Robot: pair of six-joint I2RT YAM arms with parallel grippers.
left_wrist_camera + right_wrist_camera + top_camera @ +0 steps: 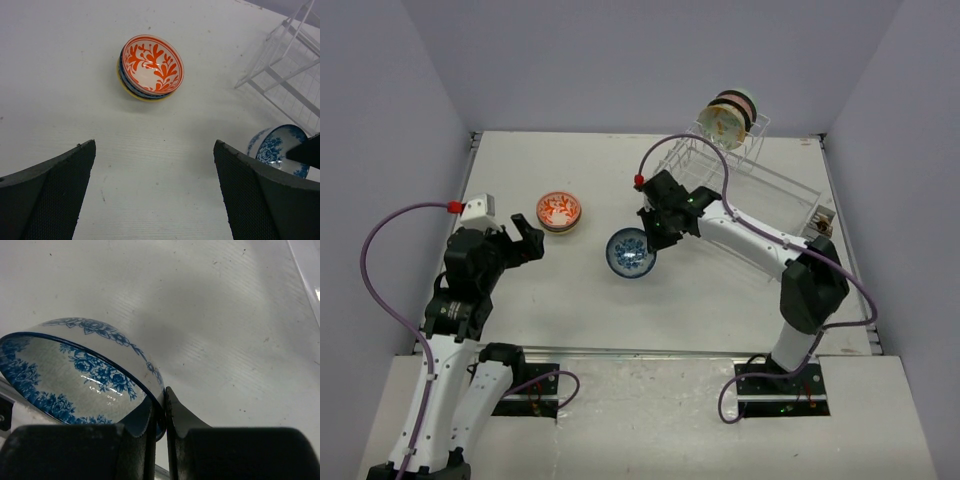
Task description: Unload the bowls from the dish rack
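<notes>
My right gripper (pixel 651 240) is shut on the rim of a white bowl with blue flowers (pixel 630 252), holding it over the middle of the table; one finger is inside, one outside (pixel 162 405). The same bowl (pixel 278 150) shows at the right edge of the left wrist view. A red-orange floral bowl (pixel 560 210) sits on top of a small stack on the table, also in the left wrist view (pixel 152 65). The white wire dish rack (pixel 745 170) stands at the far right with several bowls (pixel 728 118) upright in its raised slots. My left gripper (pixel 525 243) is open and empty, near the stack.
The rack's long lower section (pixel 292 75) runs along the right side of the table. Grey walls close in the table on three sides. A small box-like item (pixel 822 220) sits at the rack's near end.
</notes>
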